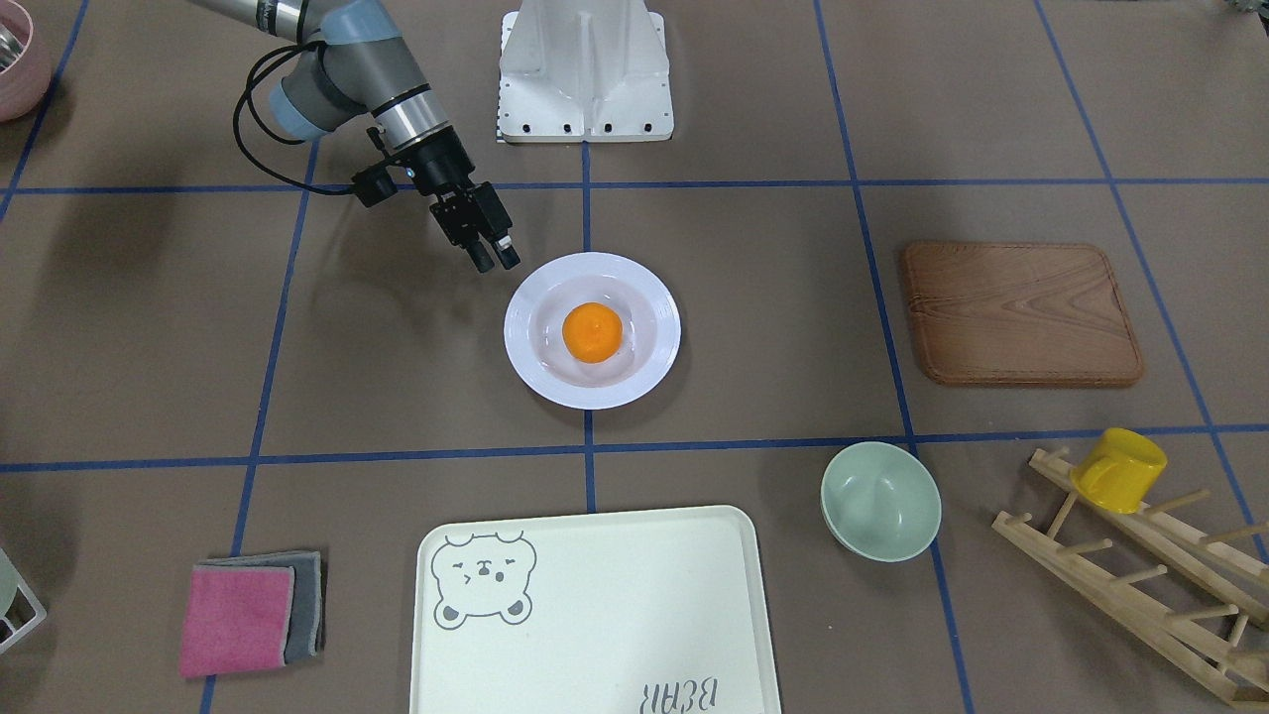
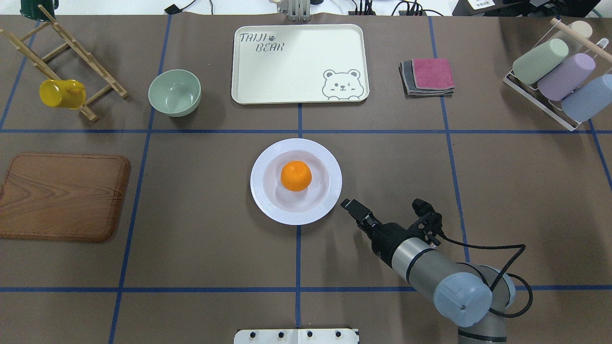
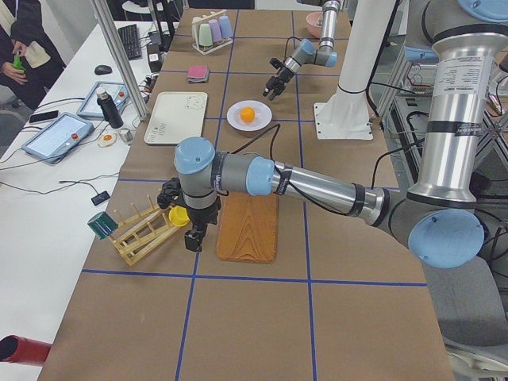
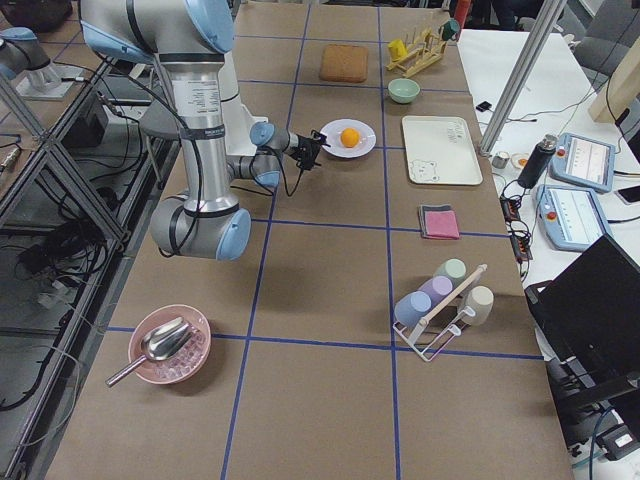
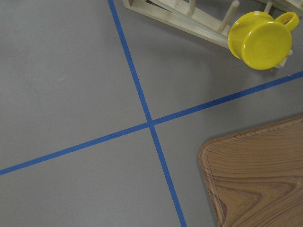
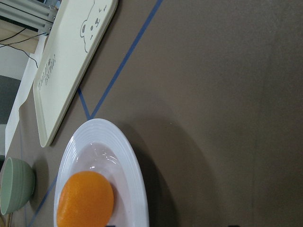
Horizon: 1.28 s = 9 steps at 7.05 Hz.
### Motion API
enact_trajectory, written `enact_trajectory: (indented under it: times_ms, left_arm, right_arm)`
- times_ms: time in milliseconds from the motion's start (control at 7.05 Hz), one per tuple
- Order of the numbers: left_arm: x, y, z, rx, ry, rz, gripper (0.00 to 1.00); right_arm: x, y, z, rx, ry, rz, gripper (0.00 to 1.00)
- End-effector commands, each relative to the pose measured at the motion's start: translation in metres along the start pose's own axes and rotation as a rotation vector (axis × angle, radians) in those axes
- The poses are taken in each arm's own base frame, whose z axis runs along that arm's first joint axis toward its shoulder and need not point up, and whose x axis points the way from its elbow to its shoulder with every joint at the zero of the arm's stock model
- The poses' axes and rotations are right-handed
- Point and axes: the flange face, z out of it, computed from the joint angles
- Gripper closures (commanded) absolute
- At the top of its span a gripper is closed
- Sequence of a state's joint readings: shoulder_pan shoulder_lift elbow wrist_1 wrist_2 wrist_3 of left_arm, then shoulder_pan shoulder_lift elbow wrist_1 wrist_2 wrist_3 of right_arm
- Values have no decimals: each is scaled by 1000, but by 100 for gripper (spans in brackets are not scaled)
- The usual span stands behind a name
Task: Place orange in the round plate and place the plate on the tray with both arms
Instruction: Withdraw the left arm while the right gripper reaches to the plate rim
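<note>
The orange (image 2: 296,175) lies in the middle of the white round plate (image 2: 267,205), at the table's centre. My right gripper (image 2: 351,206) hovers just off the plate's near right rim, open and holding nothing; the front view shows its two fingertips (image 1: 508,256) apart. In the right wrist view the orange (image 6: 85,198) and the plate (image 6: 132,165) sit close below. The cream bear tray (image 2: 296,62) lies beyond the plate with nothing on it. My left gripper (image 3: 193,240) shows only in the exterior left view, between the yellow cup and the wooden board; I cannot tell whether it is open or closed.
A brown wooden board (image 2: 62,196) lies at the left. A pale-green bowl (image 2: 174,92) and a wooden rack with a yellow cup (image 2: 57,93) stand far left. Folded cloths (image 2: 428,76) and a rack of pastel cups (image 2: 554,76) are far right.
</note>
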State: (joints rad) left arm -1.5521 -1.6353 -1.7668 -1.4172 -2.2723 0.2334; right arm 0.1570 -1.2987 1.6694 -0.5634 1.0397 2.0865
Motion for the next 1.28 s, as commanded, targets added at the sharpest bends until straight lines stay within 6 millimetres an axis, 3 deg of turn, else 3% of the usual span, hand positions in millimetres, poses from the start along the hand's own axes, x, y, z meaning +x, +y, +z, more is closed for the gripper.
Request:
enact_trajectory:
  times_ms: [0,425,851,993,1134]
  left_arm:
    - [-1,2,1,-3,2,-2,1]
    - [-2,5,3,-6,3,-3,1]
    - [-4,10,6,-11,4,-8,1]
    - [-3,14,6,-4,2,-2,1]
    - [-2,17,6,-4,2,-2,1]
  right_arm:
    - [-6,11,11,3,-5,7,41]
    - [-22,25,20,15,1,1,44]
    - [-24,30,36,35,10,1,49]
    - [-24,29,38,40,14,-2,59]
    - [-23,27,39,44,16,-2,100]
